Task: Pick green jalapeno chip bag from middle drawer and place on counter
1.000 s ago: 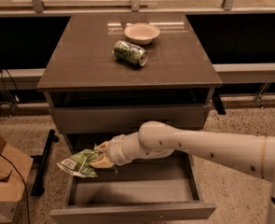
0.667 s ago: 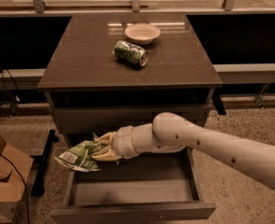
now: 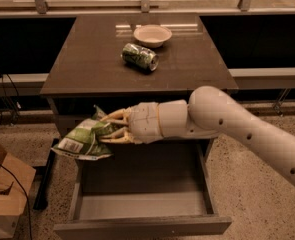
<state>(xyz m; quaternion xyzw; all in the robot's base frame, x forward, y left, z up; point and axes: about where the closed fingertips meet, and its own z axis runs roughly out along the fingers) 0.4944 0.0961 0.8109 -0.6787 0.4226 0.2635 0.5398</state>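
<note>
The green jalapeno chip bag (image 3: 82,140), crumpled light green with white label patches, hangs in my gripper (image 3: 103,129), which is shut on it. The gripper holds the bag in the air above the left side of the open middle drawer (image 3: 142,211), just below the counter's front-left edge. The white arm reaches in from the right. The drawer floor that shows is bare. The counter (image 3: 92,59) is the dark grey-brown top of the cabinet.
A green-patterned drink can (image 3: 140,56) lies on its side on the counter, with a shallow beige bowl (image 3: 152,34) behind it. A cardboard box (image 3: 4,191) stands on the floor at the left. A railing and bench run behind the cabinet.
My gripper has risen with the chip bag, from low in the drawer's left side up to just under the counter's front edge.
</note>
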